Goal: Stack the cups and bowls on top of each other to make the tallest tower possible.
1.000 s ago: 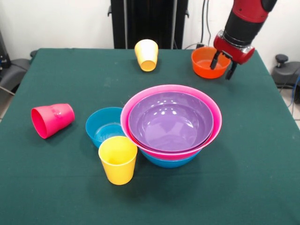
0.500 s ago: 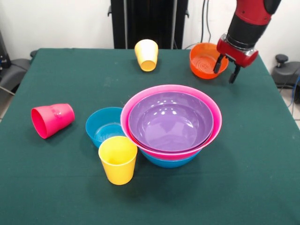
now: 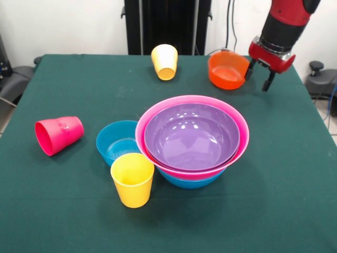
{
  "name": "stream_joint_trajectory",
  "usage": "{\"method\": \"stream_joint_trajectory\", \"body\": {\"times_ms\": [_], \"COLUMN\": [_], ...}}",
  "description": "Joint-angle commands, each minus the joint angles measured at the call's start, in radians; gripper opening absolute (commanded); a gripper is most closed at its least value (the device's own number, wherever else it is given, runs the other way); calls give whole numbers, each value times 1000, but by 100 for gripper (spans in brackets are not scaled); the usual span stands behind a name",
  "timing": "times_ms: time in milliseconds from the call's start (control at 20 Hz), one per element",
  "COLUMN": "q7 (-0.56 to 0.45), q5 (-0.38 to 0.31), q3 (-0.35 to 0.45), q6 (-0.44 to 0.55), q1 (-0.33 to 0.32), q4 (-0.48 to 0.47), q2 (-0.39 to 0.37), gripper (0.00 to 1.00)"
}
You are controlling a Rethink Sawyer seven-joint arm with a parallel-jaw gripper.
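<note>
Nearest the camera, a yellow cup (image 3: 132, 179) is standing upright, touching a small blue bowl (image 3: 117, 142) just behind it. Beside them the tower (image 3: 192, 139) is sitting mid-table: a purple bowl (image 3: 191, 135) nesting inside a wide pink bowl (image 3: 231, 153), with a blue bowl (image 3: 190, 182) peeking out underneath. Off to the left, a red-pink cup (image 3: 58, 134) is lying on its side on the green table (image 3: 63, 211). Further back, a second yellow cup (image 3: 165, 61) is resting tipped over. At the far right, the gripper (image 3: 258, 77) is open just to the right of an orange bowl (image 3: 226, 70), which is tilting.
</note>
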Motion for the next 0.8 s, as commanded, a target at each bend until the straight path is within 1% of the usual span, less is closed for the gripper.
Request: {"method": "stream_joint_trajectory", "body": {"times_ms": [50, 250, 350, 600, 750, 800], "q7": [194, 193, 184, 133, 91, 86], "q5": [-14, -24, -26, -38, -43, -45], "q3": [13, -9, -11, -9, 15, 20], "q6": [194, 246, 255, 245, 205, 191], "q1": [23, 35, 29, -15, -64, -70], "q4": [2, 2, 5, 42, 66, 81], "q2": [-72, -106, -116, -151, -147, -153], "gripper": [100, 100, 100, 100, 100, 100]}}
